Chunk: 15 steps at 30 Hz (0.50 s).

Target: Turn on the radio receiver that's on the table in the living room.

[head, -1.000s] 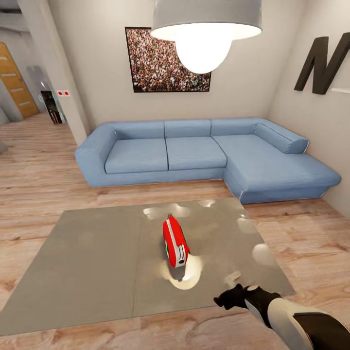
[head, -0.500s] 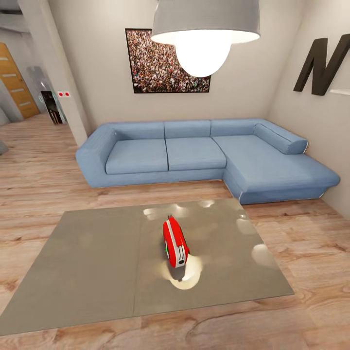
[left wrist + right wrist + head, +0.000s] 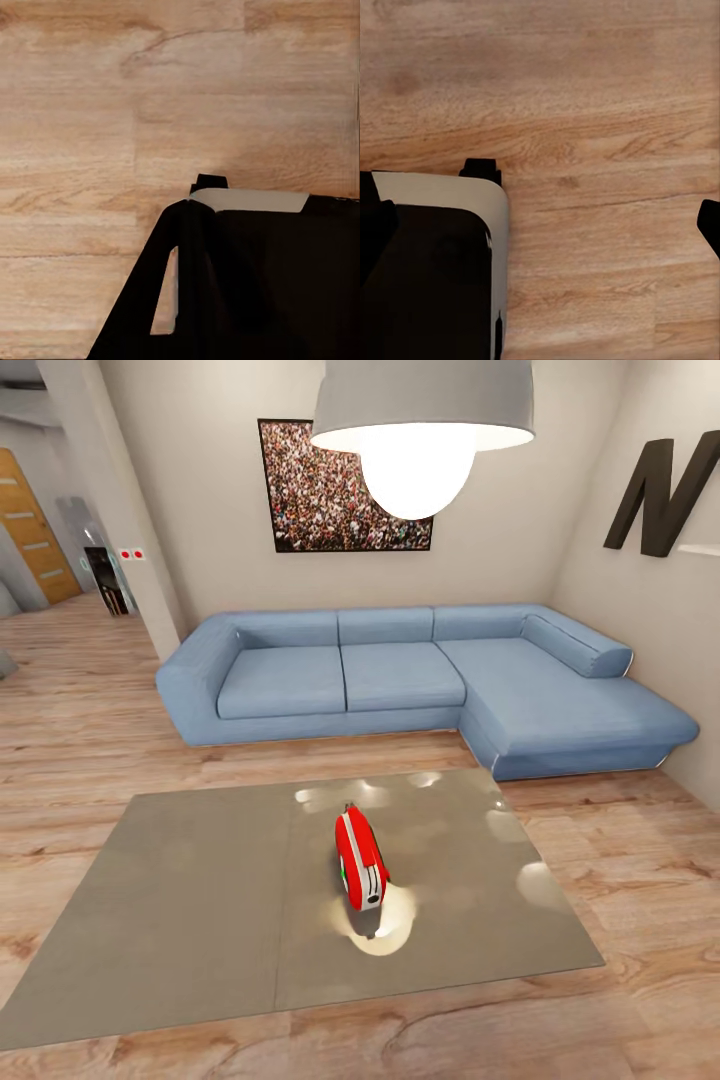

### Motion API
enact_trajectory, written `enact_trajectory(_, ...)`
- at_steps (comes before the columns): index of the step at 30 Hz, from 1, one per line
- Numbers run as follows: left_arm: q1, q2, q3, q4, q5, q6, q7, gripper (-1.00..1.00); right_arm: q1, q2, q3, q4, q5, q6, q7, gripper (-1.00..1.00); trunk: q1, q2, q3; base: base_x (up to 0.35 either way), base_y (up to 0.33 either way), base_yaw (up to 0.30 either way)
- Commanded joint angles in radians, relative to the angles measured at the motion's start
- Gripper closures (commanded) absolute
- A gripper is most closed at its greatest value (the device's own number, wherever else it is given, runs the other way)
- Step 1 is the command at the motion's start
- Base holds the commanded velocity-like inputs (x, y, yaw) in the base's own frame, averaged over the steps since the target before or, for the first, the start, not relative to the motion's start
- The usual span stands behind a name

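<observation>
Standing upright on glossy grey table [image 3: 200,880], red radio receiver [image 3: 360,858], silver side band, pincer states unclear

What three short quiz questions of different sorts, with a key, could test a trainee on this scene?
1. True or false: the radio receiver lies flat on its face.
2. What is behind the table? A) dining chairs B) blue sofa C) bookshelf
3. Fill in: both wrist cameras look down at the wood ____.

Key: 1 false, it stands upright on the table; 2 B; 3 floor.
</observation>
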<state>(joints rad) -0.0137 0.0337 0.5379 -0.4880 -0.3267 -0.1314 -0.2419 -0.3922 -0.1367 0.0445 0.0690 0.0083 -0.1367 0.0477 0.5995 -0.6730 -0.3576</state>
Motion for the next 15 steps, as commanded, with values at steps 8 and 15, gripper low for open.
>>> enact_trajectory(8, 0.0, 0.003, -0.001, 0.255, -0.003, -0.009, 0.001, 1.0, 0.0, 0.007, 0.0, 0.0, 0.0, 0.0, 0.0, -1.0, 0.0, 0.0, 0.0, 0.0, 0.0, 0.0)
enact_trajectory(15, 0.0, -0.002, -0.001, 0.374, 0.0, -0.01, 0.001, 1.0, 0.0, 0.01, 0.0, -0.001, 0.001, 0.0, 0.0, -1.0, 0.0, 0.0, 0.0, 0.0, 0.0, 0.0)
